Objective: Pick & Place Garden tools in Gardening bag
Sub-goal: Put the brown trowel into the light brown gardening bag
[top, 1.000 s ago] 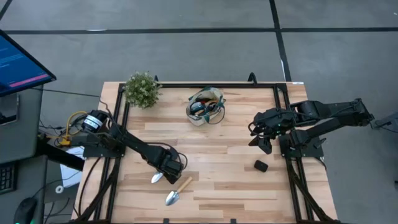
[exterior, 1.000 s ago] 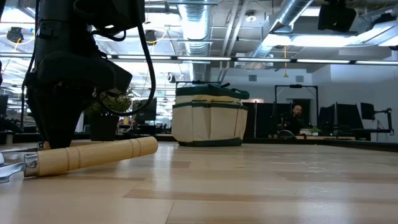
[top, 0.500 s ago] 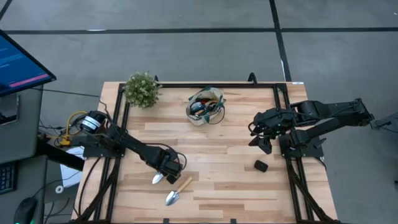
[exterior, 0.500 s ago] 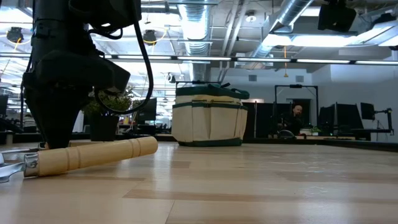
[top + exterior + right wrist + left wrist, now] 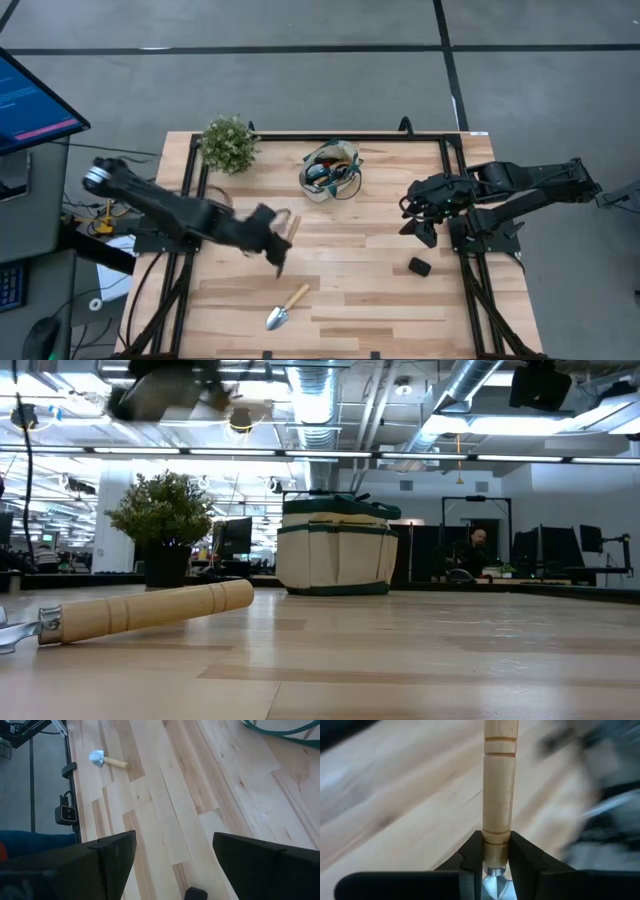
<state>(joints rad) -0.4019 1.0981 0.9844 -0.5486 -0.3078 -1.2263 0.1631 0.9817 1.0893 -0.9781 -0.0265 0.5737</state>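
Note:
My left gripper (image 5: 272,240) is shut on a garden tool with a light wooden handle (image 5: 499,780) and a silver head, held above the table left of centre; it shows blurred at the top of the low view (image 5: 170,390). A second wooden-handled trowel (image 5: 287,307) lies flat on the table near the front edge (image 5: 150,610). The beige gardening bag (image 5: 330,170) stands upright at the far middle, with tools inside. My right gripper (image 5: 420,225) is open and empty at the right side. My left gripper pinches the tool's wooden handle between its two fingers at the end by the metal neck (image 5: 497,822). The handle sticks out forward past the fingertips, and the silver head (image 5: 495,885) lies back between the fingers. The tool is lifted clear of the table.
A bushy green plant (image 5: 228,143) stands at the far left corner. A small black lump (image 5: 419,267) lies near my right gripper. Bare wood lies between the bag and the trowel.
My left gripper has risen from the table with the wooden-handled tool shut in it, and has gone a little toward the far edge. The tool is lifted clear. The other trowel has stayed where it was.

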